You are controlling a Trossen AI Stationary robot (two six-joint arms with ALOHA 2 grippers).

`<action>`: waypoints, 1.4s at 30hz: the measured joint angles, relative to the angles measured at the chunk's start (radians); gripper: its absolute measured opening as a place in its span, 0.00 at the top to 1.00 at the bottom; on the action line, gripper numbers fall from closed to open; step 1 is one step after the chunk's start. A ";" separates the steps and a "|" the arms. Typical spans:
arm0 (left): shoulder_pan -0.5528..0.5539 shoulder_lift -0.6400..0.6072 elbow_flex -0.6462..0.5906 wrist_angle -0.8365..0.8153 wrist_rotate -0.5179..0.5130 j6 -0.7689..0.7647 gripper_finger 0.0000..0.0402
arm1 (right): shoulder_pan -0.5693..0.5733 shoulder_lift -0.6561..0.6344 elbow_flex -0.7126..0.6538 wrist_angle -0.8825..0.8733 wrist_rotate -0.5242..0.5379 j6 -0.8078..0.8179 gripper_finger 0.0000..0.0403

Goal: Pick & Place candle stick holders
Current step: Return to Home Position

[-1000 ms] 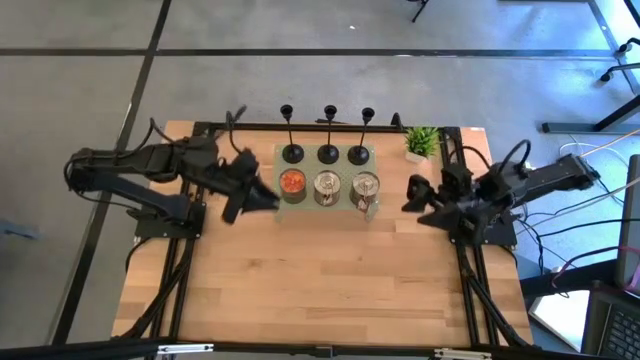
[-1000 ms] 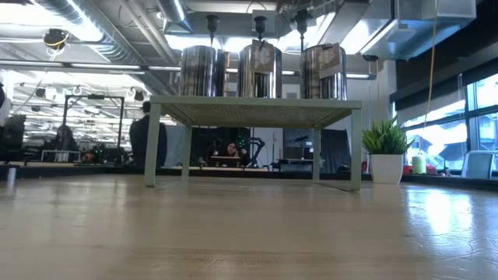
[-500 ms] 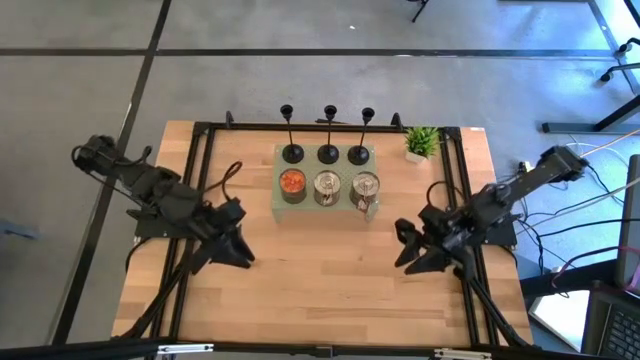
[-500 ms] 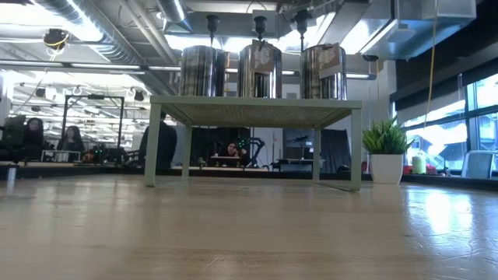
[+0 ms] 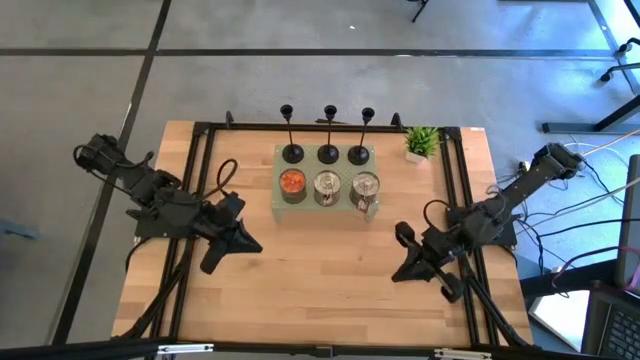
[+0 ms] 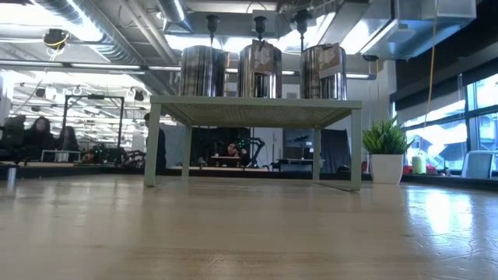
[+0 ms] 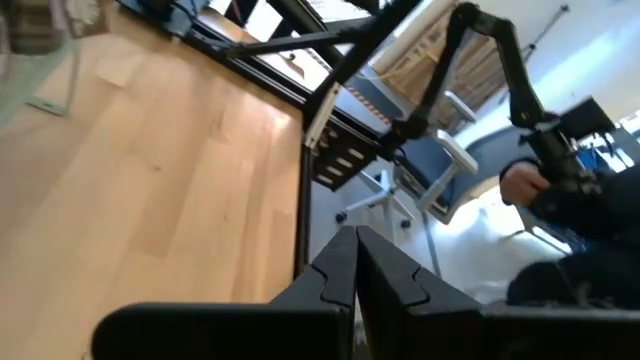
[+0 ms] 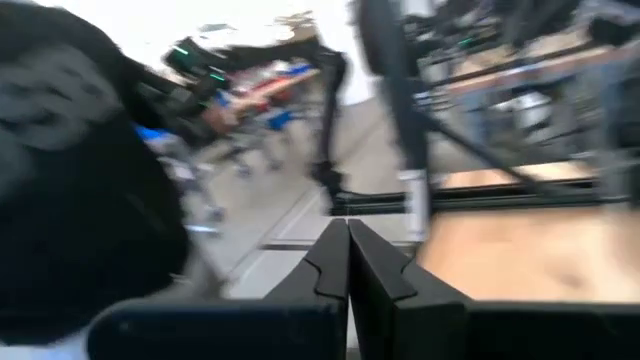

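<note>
Grippers sit nearest to you, one at each side of the wooden table [image 5: 320,300]. Your left gripper [image 7: 356,240] hangs over the left part of the table, close to the left frame rail. Its two dark fingers are pressed together tip to tip with nothing between them (the wrist view shows the notched tips meshed). Your right gripper [image 8: 348,228] mirrors it over the right part of the table, a little nearer than the left one. Its fingers are likewise pressed together and carry nothing. Both grippers are well apart from the shelf.

Farther back, in the middle of the table, you see the pale green shelf [image 5: 343,170]. On its near row three tin cans [image 5: 326,186] stand side by side. From above, the left one shows orange on top and the other two look silver. On the far row, just behind the cans, stand the three candle stick holders [image 5: 328,153]. They are upright, in a line from left to right, one behind each can and apart from one another. In the low view their thin stems and cup tops rise above the cans.

Right of the shelf, near the table's far right corner, stands a small potted plant [image 5: 422,142]. Beyond the table, far off on the left of the room, people sit.
</note>
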 joint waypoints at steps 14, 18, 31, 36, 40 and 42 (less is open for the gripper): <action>0.081 0.000 0.000 -0.009 -0.004 -0.037 1.00 | 0.046 -0.011 -0.387 0.470 0.150 -0.104 1.00; 0.103 0.000 0.000 -0.019 -0.004 -0.036 0.99 | 0.044 -0.041 -0.451 0.534 0.122 -0.165 1.00; 0.134 0.000 0.000 -0.033 -0.004 -0.016 1.00 | -0.078 -0.265 -0.652 0.530 0.091 -0.188 1.00; 0.133 0.000 0.000 -0.043 -0.003 -0.017 0.99 | -0.128 -0.350 -0.722 0.538 0.062 -0.188 1.00; 0.133 0.000 0.000 -0.058 -0.003 -0.025 1.00 | -0.188 -0.410 -0.747 0.500 0.010 -0.180 1.00; 0.133 0.000 0.000 -0.059 -0.003 -0.026 0.99 | -0.222 -0.431 -0.747 0.481 -0.034 -0.179 1.00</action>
